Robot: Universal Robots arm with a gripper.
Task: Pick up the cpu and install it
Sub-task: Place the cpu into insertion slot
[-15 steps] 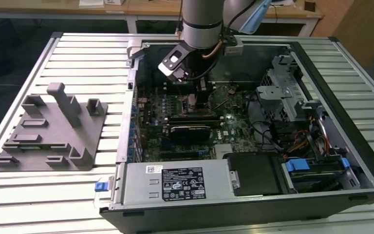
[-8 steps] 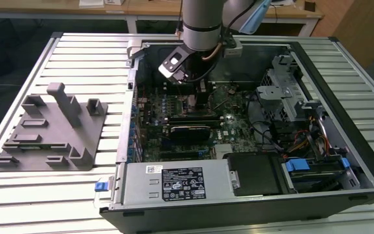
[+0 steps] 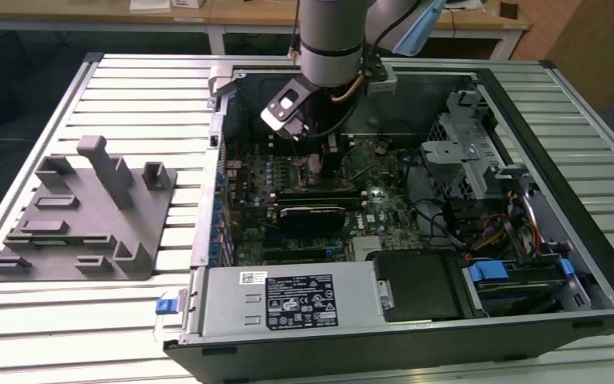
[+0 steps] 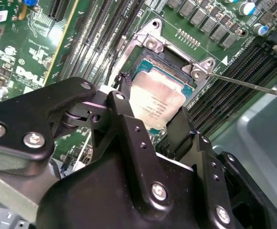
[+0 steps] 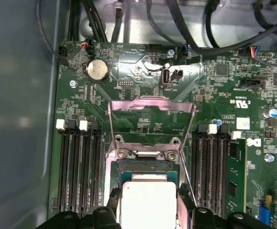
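- The gripper (image 4: 150, 110) pinches the cpu (image 4: 158, 98) by opposite edges, apparently to align it squarely over the socket (image 5: 148, 168).
- The load plate (image 5: 150, 119) stands hinged open, leaving the socket accessible.

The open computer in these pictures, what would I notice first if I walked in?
Probably the big open computer case on the slatted table, with the robot arm reaching down into it. In both wrist views, the shiny cpu sits in the gripper right over the socket, whose metal lid stands open. A grey fixture block lies on the exterior view's left.
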